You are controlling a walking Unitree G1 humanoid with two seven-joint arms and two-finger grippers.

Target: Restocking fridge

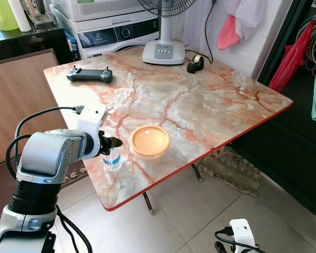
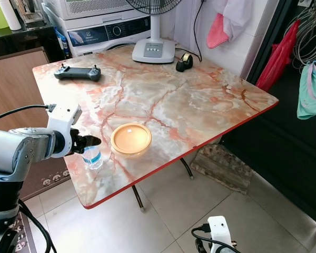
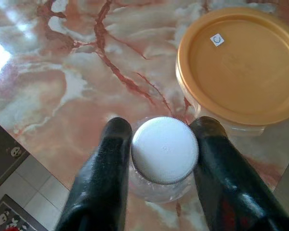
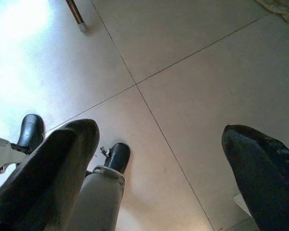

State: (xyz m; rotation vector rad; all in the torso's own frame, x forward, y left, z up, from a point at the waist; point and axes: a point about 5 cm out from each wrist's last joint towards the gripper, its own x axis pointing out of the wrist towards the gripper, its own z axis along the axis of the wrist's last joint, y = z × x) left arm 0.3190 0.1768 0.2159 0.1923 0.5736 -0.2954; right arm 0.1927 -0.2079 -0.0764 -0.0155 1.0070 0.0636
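a small clear water bottle [image 1: 112,159] with a white cap [image 3: 164,149] stands upright on the marble-patterned bench [image 1: 200,105], close to the bench's near edge on the robot's left side. the left hand [image 3: 164,144] reaches in from the side at cap height, and its two black fingers [image 3: 111,163] sit on either side of the cap, closed in on it so that each appears to touch the cap's ribbed rim. the bottle's base rests on the bench surface.

just beside the bottle, towards the middle of the bench, lies a round clear container with an orange lid [image 1: 149,140], apart from the fingers but very near them in the left wrist view. a small white sticker [image 3: 216,39] sits on the lid.

farther back on the bench are a dark handheld controller [image 1: 89,74] near the far left corner, the white base of a standing fan [image 1: 163,51] at the far edge, and a small black tape dispenser [image 1: 195,64] beside it. a washing machine [image 1: 116,29] stands behind the bench.

the right hand [image 4: 164,159] hangs low over the tiled floor [image 4: 183,72], its fingers spread wide apart with nothing between them.
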